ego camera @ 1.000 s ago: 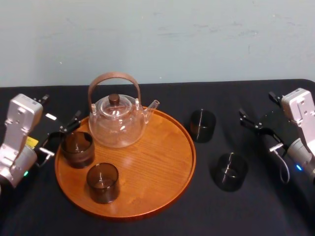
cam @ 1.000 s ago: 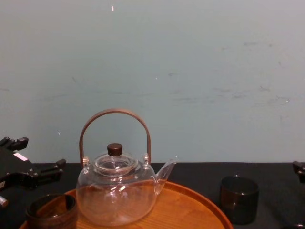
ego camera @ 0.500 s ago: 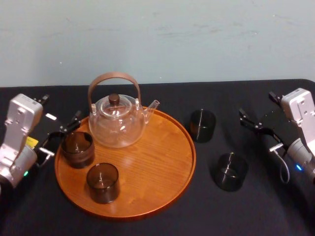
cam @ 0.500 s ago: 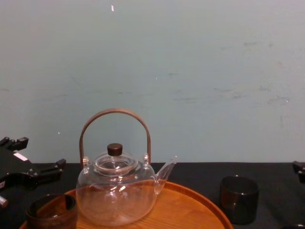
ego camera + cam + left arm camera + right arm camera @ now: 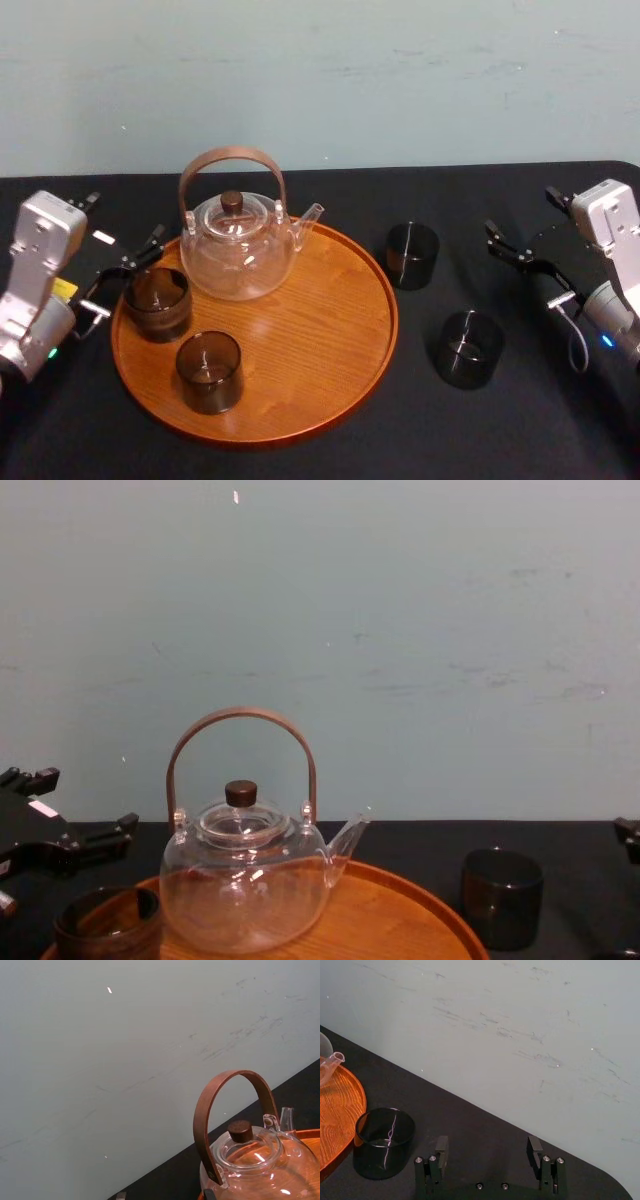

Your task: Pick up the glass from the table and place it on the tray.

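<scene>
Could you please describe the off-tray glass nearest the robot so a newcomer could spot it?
Find the large round wooden tray on the black table; to its right two dark glasses stand on the cloth. The near glass is the one closer to the robot, well clear of the rim, while the far glass sits close beside it.

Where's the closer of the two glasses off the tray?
Head view: the glass stands on the table right of the tray, nearer the robot than the other loose glass.
</scene>
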Robot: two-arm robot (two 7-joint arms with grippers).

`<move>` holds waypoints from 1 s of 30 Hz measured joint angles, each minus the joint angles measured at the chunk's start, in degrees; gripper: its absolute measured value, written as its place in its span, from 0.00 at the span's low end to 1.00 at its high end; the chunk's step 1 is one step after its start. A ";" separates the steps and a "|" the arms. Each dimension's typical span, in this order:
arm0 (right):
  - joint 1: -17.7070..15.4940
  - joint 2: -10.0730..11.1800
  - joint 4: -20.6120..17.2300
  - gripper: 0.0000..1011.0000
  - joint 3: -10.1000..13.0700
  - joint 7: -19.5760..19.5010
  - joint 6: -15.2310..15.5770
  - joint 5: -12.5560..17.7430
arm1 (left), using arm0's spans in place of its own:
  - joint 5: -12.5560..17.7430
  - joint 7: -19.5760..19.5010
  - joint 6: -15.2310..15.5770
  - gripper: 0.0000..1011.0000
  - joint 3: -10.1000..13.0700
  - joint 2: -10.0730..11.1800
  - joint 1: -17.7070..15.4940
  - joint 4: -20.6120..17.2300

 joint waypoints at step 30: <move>-11.08 8.05 -12.86 0.99 6.90 10.27 3.34 5.57 | 0.00 0.00 0.00 0.99 0.00 0.00 0.00 0.00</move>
